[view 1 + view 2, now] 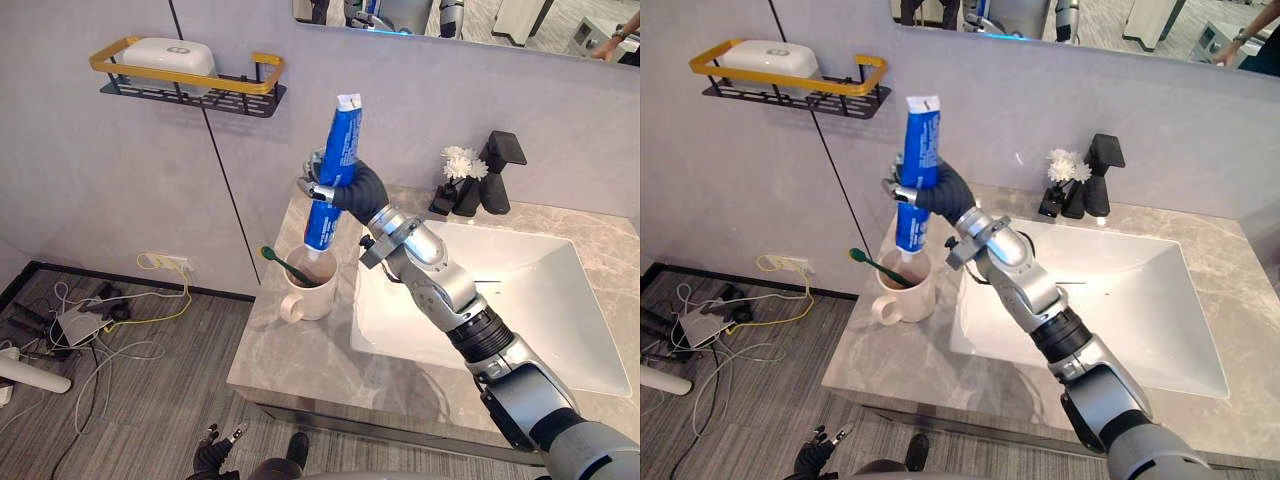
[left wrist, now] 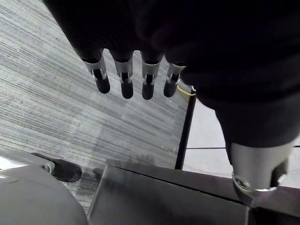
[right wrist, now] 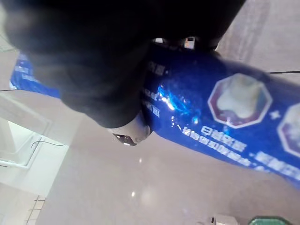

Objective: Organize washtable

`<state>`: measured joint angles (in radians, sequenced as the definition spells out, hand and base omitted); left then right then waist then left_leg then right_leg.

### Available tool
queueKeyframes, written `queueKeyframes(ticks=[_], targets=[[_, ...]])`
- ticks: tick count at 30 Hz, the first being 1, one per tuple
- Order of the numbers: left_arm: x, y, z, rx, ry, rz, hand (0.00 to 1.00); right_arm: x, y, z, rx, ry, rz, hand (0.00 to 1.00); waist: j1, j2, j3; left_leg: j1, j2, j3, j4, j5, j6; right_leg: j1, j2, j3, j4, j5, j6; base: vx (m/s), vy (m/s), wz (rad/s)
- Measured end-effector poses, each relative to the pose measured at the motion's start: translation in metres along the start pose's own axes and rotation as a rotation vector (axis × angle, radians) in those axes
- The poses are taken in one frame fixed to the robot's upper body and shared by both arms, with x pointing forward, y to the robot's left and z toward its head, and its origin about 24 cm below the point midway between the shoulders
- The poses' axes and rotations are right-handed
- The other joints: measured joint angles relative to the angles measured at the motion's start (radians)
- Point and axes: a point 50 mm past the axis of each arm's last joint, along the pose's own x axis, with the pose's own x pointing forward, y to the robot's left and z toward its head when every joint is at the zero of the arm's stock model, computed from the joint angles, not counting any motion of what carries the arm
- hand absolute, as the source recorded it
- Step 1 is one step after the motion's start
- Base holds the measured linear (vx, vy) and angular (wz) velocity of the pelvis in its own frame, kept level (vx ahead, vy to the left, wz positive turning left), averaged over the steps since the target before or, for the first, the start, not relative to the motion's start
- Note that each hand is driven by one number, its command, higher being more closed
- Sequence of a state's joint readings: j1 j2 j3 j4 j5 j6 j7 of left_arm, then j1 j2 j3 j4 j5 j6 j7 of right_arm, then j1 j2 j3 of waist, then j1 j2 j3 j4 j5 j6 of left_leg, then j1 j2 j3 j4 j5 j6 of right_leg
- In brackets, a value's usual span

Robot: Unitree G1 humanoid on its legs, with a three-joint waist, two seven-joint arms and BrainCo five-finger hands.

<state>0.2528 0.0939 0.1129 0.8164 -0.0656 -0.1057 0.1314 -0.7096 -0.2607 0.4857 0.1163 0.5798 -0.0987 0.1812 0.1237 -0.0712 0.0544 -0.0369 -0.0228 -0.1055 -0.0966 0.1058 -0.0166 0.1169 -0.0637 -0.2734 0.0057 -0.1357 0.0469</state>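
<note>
- The right hand's [image 1: 352, 188] fingers [image 1: 316, 187] and thumb are curled round the middle of a blue toothpaste tube [image 1: 343, 135], gripping it firmly.
- The tube stands nearly upright, leaning a little, with its flat crimped end up and its lower end at the mouth of a cream mug [image 1: 312, 292]. I cannot tell whether the tube's tip touches the inside of the mug.
- A green toothbrush [image 1: 283, 263] leans in the mug, its head sticking out over the rim on the left.
- The mug stands on a grey marble counter [image 1: 290, 355], just left of a white sink [image 1: 520, 300].
- At the back of the sink are a black tap [image 1: 498, 175] and, beside it, a small bunch of white flowers [image 1: 461, 161].
- On the wall, left of the mug and above it, hangs a black shelf with a gold rail [image 1: 240, 82], holding a white box [image 1: 168, 55].
- The left hand [image 2: 126, 84] hangs low beside the counter, over the grey floor [image 1: 150, 400], fingers straight and loose, holding nothing.
- Cables [image 1: 120, 305] lie on the floor by the wall.
</note>
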Motion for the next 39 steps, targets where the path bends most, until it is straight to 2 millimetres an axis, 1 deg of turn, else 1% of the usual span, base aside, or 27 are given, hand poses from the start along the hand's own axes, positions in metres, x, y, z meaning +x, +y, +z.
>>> queueKeyframes(ticks=[5, 11, 21, 23, 24, 39], targets=[[0.0, 0.0, 0.001, 0.003, -0.002, -0.002, 0.0, 0.002, 0.007, -0.01, 0.018, 0.035, 0.018, 1.0, 0.0, 0.001, 0.005, 0.0, 0.0, 0.0, 0.0, 0.0, 0.0, 0.0, 0.0, 0.001, 0.0, 0.0, 0.0, 0.0, 0.0, 0.0], [0.002, -0.001, 0.004, 0.008, -0.011, -0.006, 0.0, 0.002, 0.012, -0.014, -0.005, 0.061, 0.038, 1.0, 0.001, 0.002, 0.025, 0.0, 0.0, 0.0, 0.0, 0.0, 0.0, 0.0, 0.0, 0.001, 0.0, 0.0, 0.0, 0.0, 0.0, 0.0], [0.002, -0.002, 0.005, 0.024, -0.015, -0.012, 0.0, -0.01, 0.017, -0.036, -0.009, 0.138, 0.033, 1.0, 0.0, 0.002, 0.026, -0.001, 0.0, 0.0, 0.0, 0.0, 0.0, -0.001, 0.0, 0.0, 0.001, 0.0, 0.0, 0.0, 0.0, 0.0], [0.002, -0.002, 0.005, 0.024, -0.015, -0.013, 0.0, -0.01, 0.017, -0.037, -0.017, 0.142, 0.038, 1.0, 0.001, 0.002, 0.026, -0.001, 0.0, -0.001, 0.0, 0.0, 0.0, -0.001, 0.0, 0.0, 0.002, 0.0, 0.0, 0.0, 0.0, 0.0], [0.002, -0.002, 0.005, 0.024, -0.015, -0.013, 0.0, -0.01, 0.018, -0.037, -0.025, 0.144, 0.041, 0.0, 0.0, 0.002, 0.026, -0.001, 0.0, -0.002, 0.0, 0.0, 0.0, -0.001, 0.0, 0.0, 0.002, 0.0, 0.0, 0.0, 0.0, 0.0], [0.002, -0.002, 0.006, 0.041, -0.019, -0.014, 0.0, -0.013, 0.019, -0.039, -0.019, 0.141, 0.031, 0.0, 0.0, 0.002, 0.026, 0.002, 0.0, -0.002, 0.0, 0.0, 0.0, 0.0, 0.0, 0.0, 0.008, -0.002, -0.004, 0.0, 0.0, 0.0]])
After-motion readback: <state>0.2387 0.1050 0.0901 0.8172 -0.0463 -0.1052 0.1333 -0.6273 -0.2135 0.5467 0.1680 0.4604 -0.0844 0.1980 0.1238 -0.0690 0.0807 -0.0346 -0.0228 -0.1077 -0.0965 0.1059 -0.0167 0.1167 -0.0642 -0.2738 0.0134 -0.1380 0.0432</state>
